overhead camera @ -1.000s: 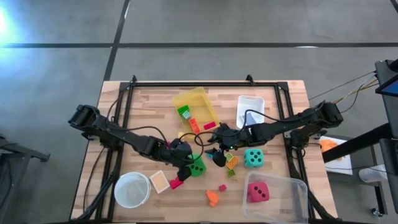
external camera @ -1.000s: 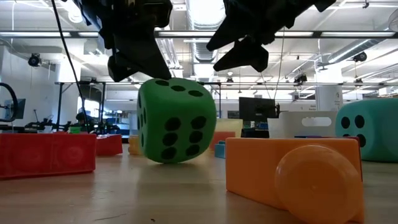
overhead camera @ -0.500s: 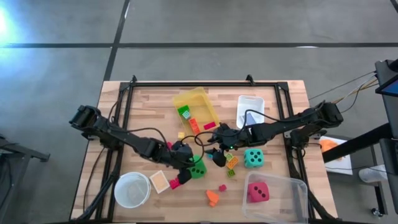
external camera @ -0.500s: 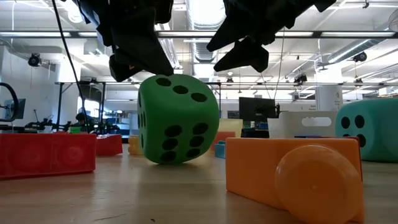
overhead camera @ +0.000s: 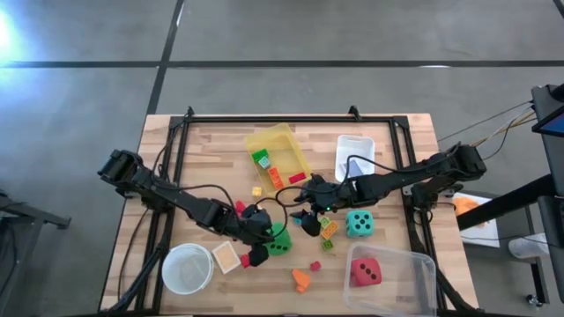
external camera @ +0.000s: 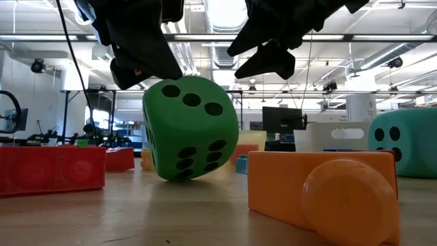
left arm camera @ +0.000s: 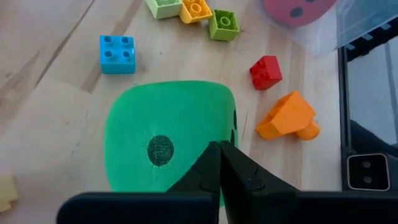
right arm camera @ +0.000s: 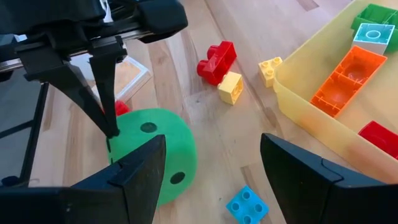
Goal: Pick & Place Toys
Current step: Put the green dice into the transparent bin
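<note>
The green black-dotted die [overhead camera: 279, 239] stands tilted on the table, resting on a lower edge [external camera: 179, 176]. My left gripper [overhead camera: 266, 235] is shut, with its tips on the die; it also shows in the left wrist view [left arm camera: 219, 150] and the low view [external camera: 140, 58]. My right gripper [overhead camera: 306, 217] is open and empty. It hovers above the table just right of the die, over a blue block [right arm camera: 247, 205] and small orange and green blocks [overhead camera: 328, 231]. The teal die [overhead camera: 358, 224] sits on the table to its right. My left gripper presses its shut fingertips [left arm camera: 211, 163] on the green die's upward face [left arm camera: 186, 140], near the edge on the table's left side. The fingers come slanting down from the left. The die sits tipped on the table under them.
A yellow bin [overhead camera: 284, 141] holding blocks and a white bin [overhead camera: 354, 151] stand at the far side. A clear bin [overhead camera: 414, 264] with the pink-red die [overhead camera: 365, 271] is near right, and a white bowl [overhead camera: 187, 269] near left. Orange [overhead camera: 301, 280] and red [overhead camera: 315, 265] blocks lie near.
My left gripper has gone a little toward the table's near edge, its shut tips on the green die. The die has tipped over, its top face turning toward the near edge while its lower edge stays on the table.
</note>
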Robot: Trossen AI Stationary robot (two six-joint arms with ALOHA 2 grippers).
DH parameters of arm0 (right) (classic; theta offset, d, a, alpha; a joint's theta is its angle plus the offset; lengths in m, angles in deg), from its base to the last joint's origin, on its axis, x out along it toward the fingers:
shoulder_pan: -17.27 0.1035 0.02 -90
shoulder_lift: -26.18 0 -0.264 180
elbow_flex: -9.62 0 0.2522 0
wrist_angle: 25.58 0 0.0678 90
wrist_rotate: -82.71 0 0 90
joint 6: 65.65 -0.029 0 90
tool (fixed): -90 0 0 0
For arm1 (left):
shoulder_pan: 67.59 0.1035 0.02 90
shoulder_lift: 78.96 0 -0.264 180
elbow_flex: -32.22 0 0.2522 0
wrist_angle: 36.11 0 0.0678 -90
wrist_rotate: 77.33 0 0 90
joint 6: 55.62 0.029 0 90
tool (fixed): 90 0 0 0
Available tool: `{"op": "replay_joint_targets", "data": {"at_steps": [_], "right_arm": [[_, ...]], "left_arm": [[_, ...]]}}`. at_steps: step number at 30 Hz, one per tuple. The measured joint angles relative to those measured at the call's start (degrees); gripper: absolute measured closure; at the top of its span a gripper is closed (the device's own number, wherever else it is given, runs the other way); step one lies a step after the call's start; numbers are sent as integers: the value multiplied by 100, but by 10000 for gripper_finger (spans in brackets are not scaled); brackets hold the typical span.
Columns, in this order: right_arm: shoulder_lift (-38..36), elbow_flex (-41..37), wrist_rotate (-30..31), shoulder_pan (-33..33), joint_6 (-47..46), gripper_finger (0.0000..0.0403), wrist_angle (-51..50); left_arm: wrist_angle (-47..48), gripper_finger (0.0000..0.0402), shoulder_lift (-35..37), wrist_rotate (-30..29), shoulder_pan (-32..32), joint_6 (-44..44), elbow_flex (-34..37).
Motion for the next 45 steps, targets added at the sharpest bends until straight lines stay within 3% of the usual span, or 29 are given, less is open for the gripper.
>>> {"op": "replay_joint_targets", "data": {"at_steps": [4, 15, 21, 34, 45], "right_arm": [[0, 0, -2, 0, -2, 148, 0], [0, 0, -346, 2, -303, 148, -9], [0, 0, -345, 2, -301, 148, -37], [-1, 0, -342, 2, -301, 148, -38], [0, 0, -342, 2, -301, 148, -35]], "left_arm": [[1, 357, -2, -26, -8, -24, 7], [-306, 209, -124, -106, -8, 208, 4], [-361, 160, -160, -108, -8, 236, -10], [-518, 144, -151, -61, -2, 369, 3], [-650, 144, -152, 462, -86, 320, 4]]}}
